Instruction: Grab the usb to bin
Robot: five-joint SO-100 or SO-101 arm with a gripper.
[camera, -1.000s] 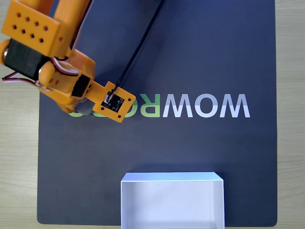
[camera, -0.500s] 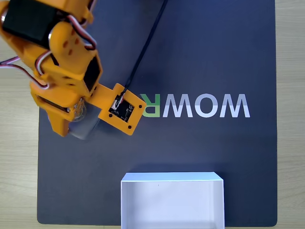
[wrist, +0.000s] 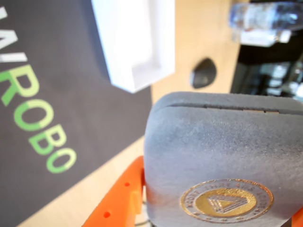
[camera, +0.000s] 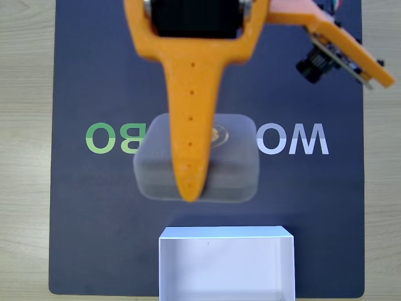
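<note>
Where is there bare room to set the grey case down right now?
The bin is bare inside, with all of its white floor free. The dark mat is bare left and right of the bin. The middle is crowded: the gripper holds the grey case just above the bin's far wall.

The arm is orange plastic. Its end effector (camera: 188, 188) has a long tapering finger (camera: 190, 119) dotted with small holes, a black motor (camera: 194, 17) above, and a small camera (camera: 313, 63).

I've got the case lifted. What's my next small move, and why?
Probably carry it a little further toward the white box before opening. In the fixed view the grey case, held in the gripper, hangs above the dark mat, just short of the box's near wall.
</note>
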